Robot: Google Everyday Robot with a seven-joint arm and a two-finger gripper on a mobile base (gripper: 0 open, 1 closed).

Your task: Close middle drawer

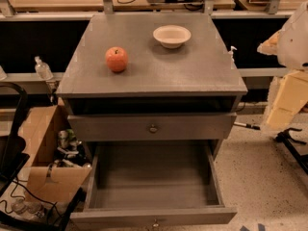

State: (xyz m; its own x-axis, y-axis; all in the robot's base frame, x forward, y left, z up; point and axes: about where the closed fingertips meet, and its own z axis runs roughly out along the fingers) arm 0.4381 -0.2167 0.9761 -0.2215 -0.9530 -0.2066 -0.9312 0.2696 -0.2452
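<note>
The middle drawer (154, 179) of the grey cabinet is pulled far out toward me. Its deep box is bare inside. Its low front panel (120, 217) lies at the bottom edge of the view, with a small round knob (155, 223) at its centre. Above it, a grey drawer with a taller front panel (192, 127) and its own knob (153, 128) stands a little out from the cabinet. My gripper is in view. Its white and cream parts show at the right edge, apart from the cabinet.
A red apple (117, 59) and a cream bowl (172, 35) sit on the cabinet top (192, 71). An open cardboard box (45, 148) with bottles stands on the floor at the left, beside a black frame (14, 143). A black stand (291, 141) is on the right floor.
</note>
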